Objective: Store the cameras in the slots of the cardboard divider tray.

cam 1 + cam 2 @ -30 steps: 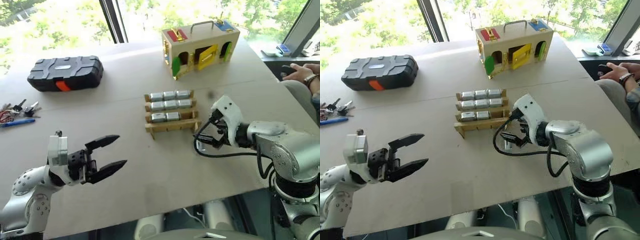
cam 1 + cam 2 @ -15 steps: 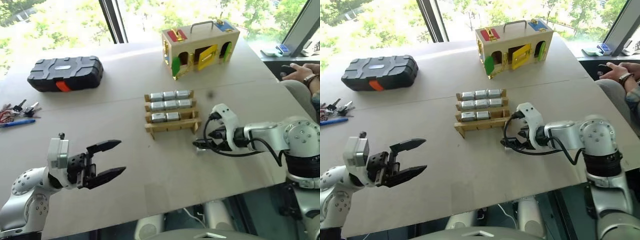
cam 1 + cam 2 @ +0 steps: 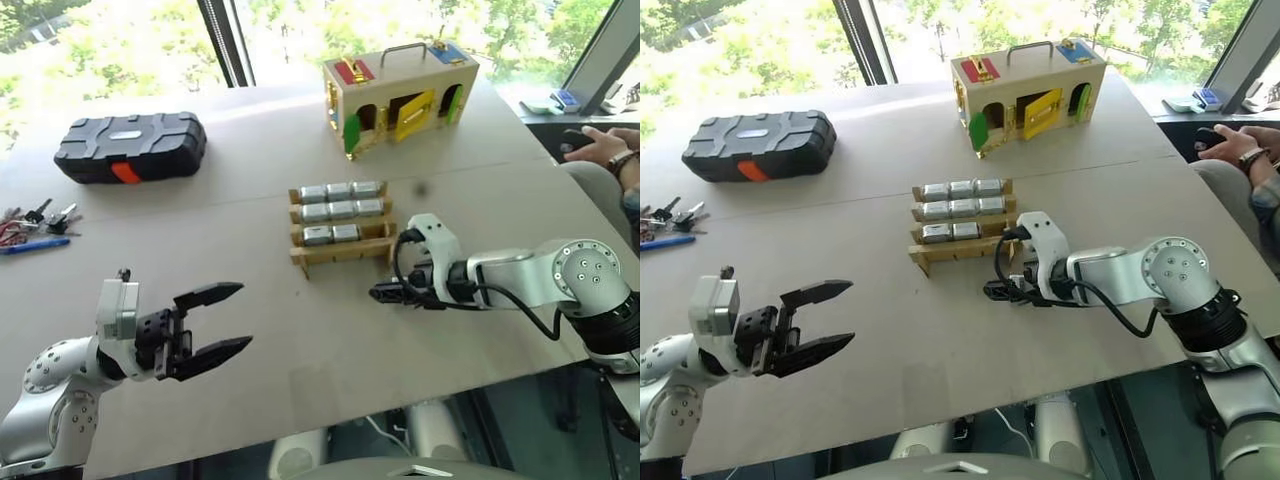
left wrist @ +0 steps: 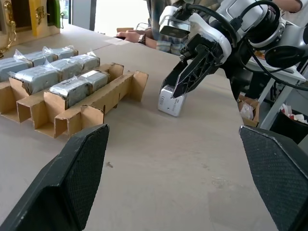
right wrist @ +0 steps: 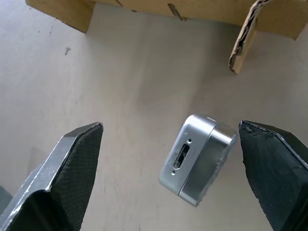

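- The table (image 3: 250, 330) is a pale beige sheet-covered top beside a window.
- The cardboard divider tray (image 3: 343, 240) stands near its middle.
- One loose camera (image 5: 197, 159) lies on the bare top just beside the tray's near right corner.
- A wooden box with coloured doors (image 3: 400, 95) stands beyond the tray.
- A black plastic case (image 3: 130, 145) lies well to the tray's left.
- Keys (image 3: 40, 216) and a blue pen (image 3: 35, 245) lie further left of the tray, at the table's edge.

no readable text, labels or numbers
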Tool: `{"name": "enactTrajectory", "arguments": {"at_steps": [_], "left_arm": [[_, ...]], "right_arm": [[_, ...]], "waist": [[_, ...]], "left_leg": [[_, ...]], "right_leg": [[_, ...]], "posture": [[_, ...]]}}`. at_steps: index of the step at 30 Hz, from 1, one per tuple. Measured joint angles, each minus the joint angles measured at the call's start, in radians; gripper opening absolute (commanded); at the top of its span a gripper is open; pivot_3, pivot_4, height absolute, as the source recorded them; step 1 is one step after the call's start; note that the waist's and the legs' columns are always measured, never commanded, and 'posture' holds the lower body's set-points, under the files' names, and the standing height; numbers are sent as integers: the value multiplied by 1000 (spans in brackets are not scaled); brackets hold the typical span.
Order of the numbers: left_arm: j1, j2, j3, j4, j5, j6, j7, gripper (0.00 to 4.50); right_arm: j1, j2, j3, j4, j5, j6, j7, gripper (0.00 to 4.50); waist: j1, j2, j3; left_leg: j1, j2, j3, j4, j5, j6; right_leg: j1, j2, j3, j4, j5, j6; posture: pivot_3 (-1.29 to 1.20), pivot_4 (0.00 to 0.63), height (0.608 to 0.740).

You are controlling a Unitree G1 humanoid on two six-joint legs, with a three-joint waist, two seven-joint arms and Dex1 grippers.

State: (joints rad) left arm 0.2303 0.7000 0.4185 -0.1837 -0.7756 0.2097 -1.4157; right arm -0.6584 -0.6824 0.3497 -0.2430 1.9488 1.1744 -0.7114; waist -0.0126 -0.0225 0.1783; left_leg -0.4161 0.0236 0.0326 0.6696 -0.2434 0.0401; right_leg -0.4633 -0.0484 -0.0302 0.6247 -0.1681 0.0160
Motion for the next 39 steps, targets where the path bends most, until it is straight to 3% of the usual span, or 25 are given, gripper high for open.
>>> {"name": "enactTrajectory", "arguments": {"at_steps": [10, 15, 20, 29, 31, 36, 39], "left_arm": [[8, -7, 0, -7, 0, 0, 14, 4500], [8, -12, 0, -24, 1, 0, 25, 4500], [18, -20, 0, -39, 1, -1, 38, 4500], [24, -25, 0, -43, 1, -1, 52, 4500], [26, -25, 0, -43, 1, -1, 53, 4500], [29, -26, 0, -43, 1, -1, 56, 4500], [28, -26, 0, -43, 1, -1, 58, 4500]], "right_arm": [[-28, -58, 43, 4, 3, 23, 33, 4476], [-37, -58, 61, 5, 3, 23, 36, 3056], [-40, -62, 67, 6, 4, 22, 36, 1135], [-51, -68, 74, 5, 6, 22, 35, 1135], [-55, -70, 77, 4, 6, 22, 34, 863], [-103, -122, 114, -46, 5, 48, 49, 848], [-188, -157, 74, -161, -135, 90, 215, 848]], "waist": [[-1, 0, 0], [0, 0, 0], [0, 0, 0], [-1, -1, -1], [-1, -1, -1], [-1, 0, 0], [-1, 0, 0]], "left_leg": [[0, 0, 0, 0, 0, 0], [0, 0, 0, 0, 0, 0], [0, 0, 0, 0, 0, 0], [1, 1, 1, 0, 0, 0], [1, 1, 0, 0, 0, 0], [0, 1, 1, 0, 0, 0], [-1, 1, 1, -1, 0, 0]], "right_leg": [[0, 0, 0, 0, 0, 0], [0, 0, 0, 0, 0, 0], [0, 0, 0, 0, 0, 0], [0, 0, 0, 0, 0, 0], [0, 0, 0, 0, 0, 0], [-1, 0, 0, 0, 0, 0], [-2, 0, 0, -1, 0, 0]], "posture": [[0, 150, 740], [0, 150, 740], [0, 150, 740], [0, 150, 740], [0, 150, 740], [0, 150, 740], [0, 150, 740]]}}
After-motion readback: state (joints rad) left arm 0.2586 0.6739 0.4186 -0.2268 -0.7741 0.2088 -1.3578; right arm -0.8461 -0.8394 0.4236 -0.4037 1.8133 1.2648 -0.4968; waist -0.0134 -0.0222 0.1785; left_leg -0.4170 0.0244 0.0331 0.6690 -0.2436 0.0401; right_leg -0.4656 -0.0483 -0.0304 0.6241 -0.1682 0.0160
